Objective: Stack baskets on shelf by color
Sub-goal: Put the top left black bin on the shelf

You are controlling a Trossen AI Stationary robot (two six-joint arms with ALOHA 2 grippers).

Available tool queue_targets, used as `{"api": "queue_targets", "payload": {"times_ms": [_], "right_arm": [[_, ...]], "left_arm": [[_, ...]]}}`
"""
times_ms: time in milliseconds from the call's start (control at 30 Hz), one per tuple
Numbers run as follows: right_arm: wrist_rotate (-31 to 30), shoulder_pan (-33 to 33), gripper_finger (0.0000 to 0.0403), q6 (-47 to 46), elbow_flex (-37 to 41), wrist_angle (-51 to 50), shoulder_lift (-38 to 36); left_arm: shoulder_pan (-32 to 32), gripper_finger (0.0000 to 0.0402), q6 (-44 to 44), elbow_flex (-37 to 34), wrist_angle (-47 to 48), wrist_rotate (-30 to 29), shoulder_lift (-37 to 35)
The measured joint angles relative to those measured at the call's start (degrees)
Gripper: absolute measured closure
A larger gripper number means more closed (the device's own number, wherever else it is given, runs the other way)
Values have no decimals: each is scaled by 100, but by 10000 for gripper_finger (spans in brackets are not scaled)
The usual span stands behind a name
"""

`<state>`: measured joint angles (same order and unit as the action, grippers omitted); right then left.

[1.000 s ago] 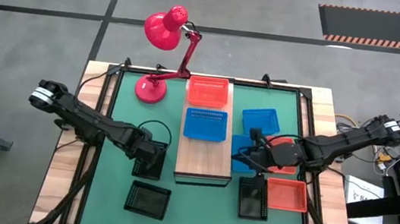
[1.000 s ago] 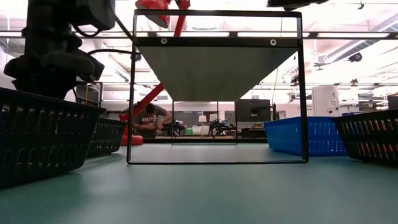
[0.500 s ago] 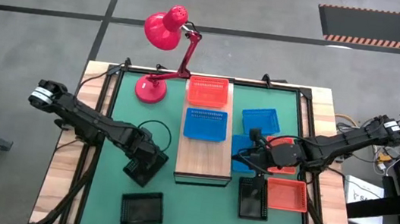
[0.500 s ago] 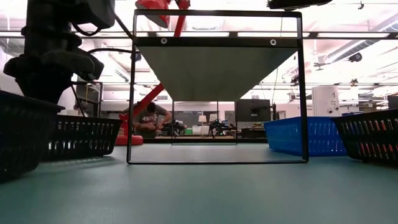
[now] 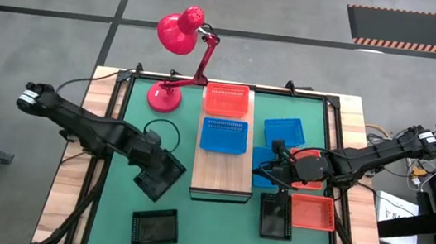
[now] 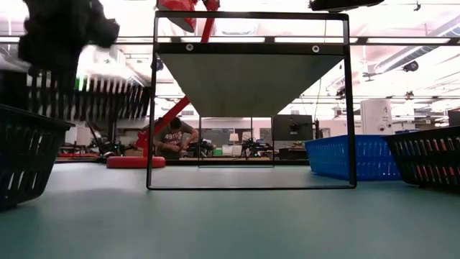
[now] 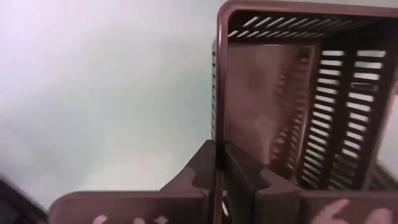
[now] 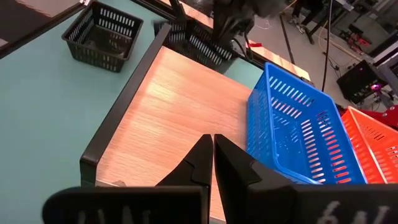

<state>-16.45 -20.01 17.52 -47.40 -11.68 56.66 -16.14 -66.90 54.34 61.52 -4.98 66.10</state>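
Gripping a black basket (image 5: pixel 160 174) by its wall, left pincer (image 5: pixel 149 157) at lower left of frame, basket now lifted and turned diagonal beside the shelf (image 5: pixel 222 173), right pincer (image 5: pixel 278 169) closed, empty.

Two dark jointed arms, pale bands at the outer ends, black cables

The shelf (image 8: pixel 168 118) top is pale wood with visible grain in a dark frame. The baskets (image 8: pixel 297 134) look like slotted plastic. The table (image 5: pixel 124 205) wears a smooth, matt green mat.
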Motion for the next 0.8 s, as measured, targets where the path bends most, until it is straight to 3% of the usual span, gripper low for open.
{"api": "queue_targets", "payload": {"times_ms": [400,800], "right_arm": [[-2,2,394,2,4,-11,2],[-2,2,394,4,31,-9,2]], "left_arm": [[-81,401,1912,1773,77,216,-688],[11,402,3078,3393,-77,34,704]]}}
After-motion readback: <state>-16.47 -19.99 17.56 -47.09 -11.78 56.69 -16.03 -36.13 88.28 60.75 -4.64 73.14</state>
